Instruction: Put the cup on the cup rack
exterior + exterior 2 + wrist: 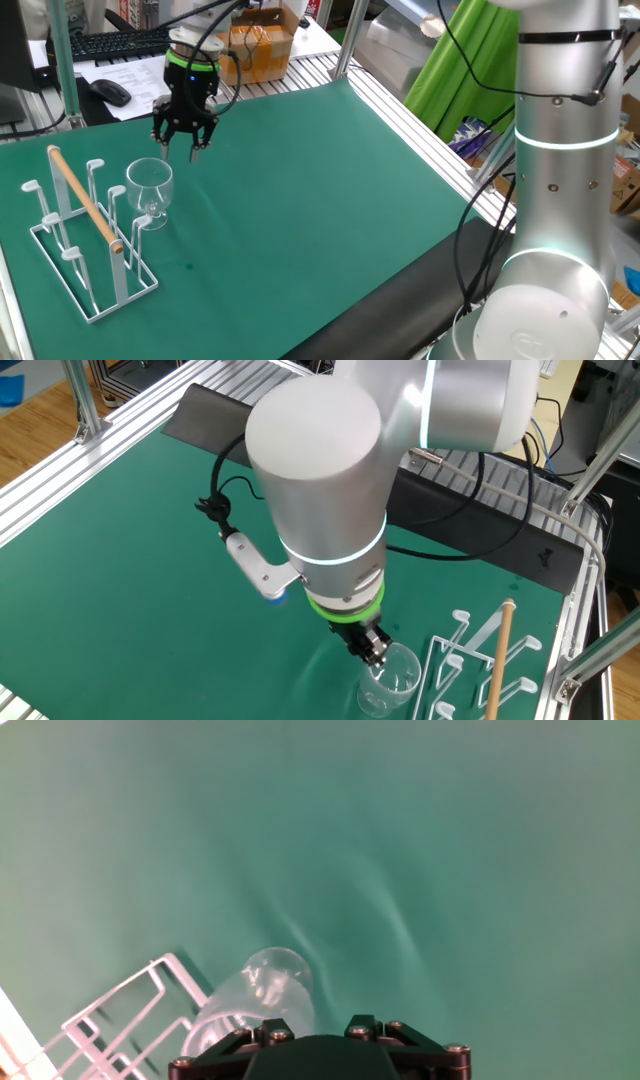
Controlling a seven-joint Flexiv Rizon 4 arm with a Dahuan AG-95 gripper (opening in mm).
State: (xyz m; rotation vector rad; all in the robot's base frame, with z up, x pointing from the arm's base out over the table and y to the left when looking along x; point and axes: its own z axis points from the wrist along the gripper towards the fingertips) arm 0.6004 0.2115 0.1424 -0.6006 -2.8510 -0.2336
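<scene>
Green worktop (330,200) held the rack (85,235). Just beside the rack stood the cup (150,190), upright. Above the cup hung the gripper (183,137), fingers apart, holding nothing. Coming down crooked, it could have knocked the thin glass over.

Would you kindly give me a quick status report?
Gripper open, empty, above the mat. Cup upright beside cup rack, not racked. Nothing in the way.
</scene>
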